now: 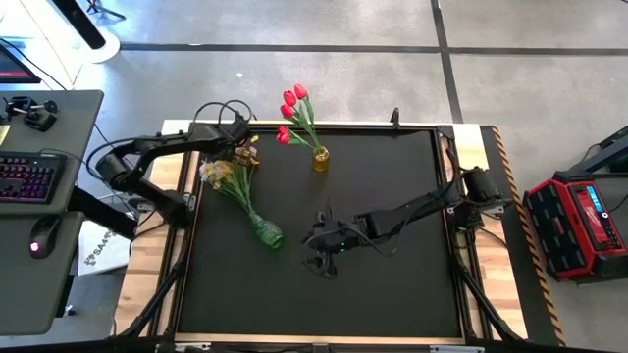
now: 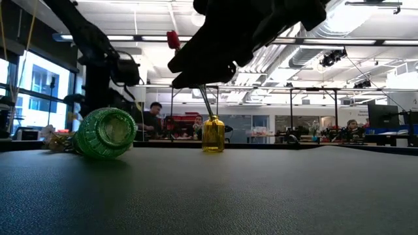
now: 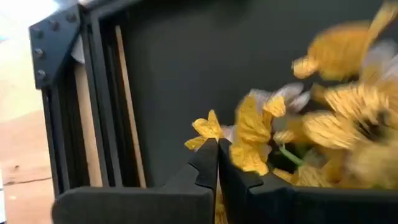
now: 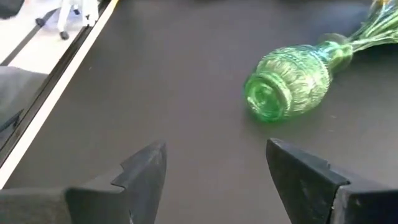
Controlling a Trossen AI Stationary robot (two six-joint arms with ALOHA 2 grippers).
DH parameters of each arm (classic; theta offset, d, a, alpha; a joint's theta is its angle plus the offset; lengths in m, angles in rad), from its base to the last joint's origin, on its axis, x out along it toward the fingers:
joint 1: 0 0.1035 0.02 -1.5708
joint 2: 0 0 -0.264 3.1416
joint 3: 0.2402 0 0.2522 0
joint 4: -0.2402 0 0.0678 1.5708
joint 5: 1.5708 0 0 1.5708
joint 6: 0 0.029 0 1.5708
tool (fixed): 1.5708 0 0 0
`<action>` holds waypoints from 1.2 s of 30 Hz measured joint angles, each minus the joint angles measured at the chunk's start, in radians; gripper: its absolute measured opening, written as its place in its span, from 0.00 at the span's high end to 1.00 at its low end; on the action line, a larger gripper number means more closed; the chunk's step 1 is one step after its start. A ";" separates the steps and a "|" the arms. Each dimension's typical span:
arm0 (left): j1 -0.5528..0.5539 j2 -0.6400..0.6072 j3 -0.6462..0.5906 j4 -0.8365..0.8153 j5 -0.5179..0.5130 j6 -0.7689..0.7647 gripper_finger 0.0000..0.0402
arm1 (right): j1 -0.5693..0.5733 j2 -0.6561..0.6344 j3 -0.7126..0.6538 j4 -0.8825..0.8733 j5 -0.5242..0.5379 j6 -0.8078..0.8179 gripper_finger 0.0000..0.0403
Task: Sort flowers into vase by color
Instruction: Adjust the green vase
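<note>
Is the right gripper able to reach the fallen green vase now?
Probably yes. The right gripper is open and points at the green vase, which lies on its side, with only bare table between them. The left gripper is by the yellow flowers.

A green vase [image 2: 106, 133] lies on its side on the dark surface [image 2: 261, 196]. Further back a yellow vase [image 2: 213, 135] stands upright, holding red tulips [image 2: 172, 40].
</note>
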 joint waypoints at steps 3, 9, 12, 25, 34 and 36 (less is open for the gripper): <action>-0.001 0.040 -0.004 0.005 0.032 0.046 1.00 | 0.002 0.000 0.000 0.001 0.014 0.003 0.36; -0.020 0.051 -0.004 -0.011 0.210 0.089 1.00 | -0.001 0.018 0.001 -0.008 -0.024 -0.021 0.36; -0.049 0.025 -0.003 -0.052 0.243 0.117 1.00 | -0.001 0.062 0.001 0.033 -0.066 -0.053 0.36; -0.170 -0.045 -0.003 -0.125 0.353 0.112 1.00 | -0.016 0.163 0.001 0.185 -0.032 -0.041 0.36; -0.187 -0.192 -0.003 -0.375 0.234 0.024 1.00 | 0.012 0.139 0.001 0.104 0.208 0.029 0.36; -0.193 -0.253 -0.003 -0.408 0.250 -0.012 1.00 | 0.015 0.136 0.001 0.102 0.231 0.025 0.36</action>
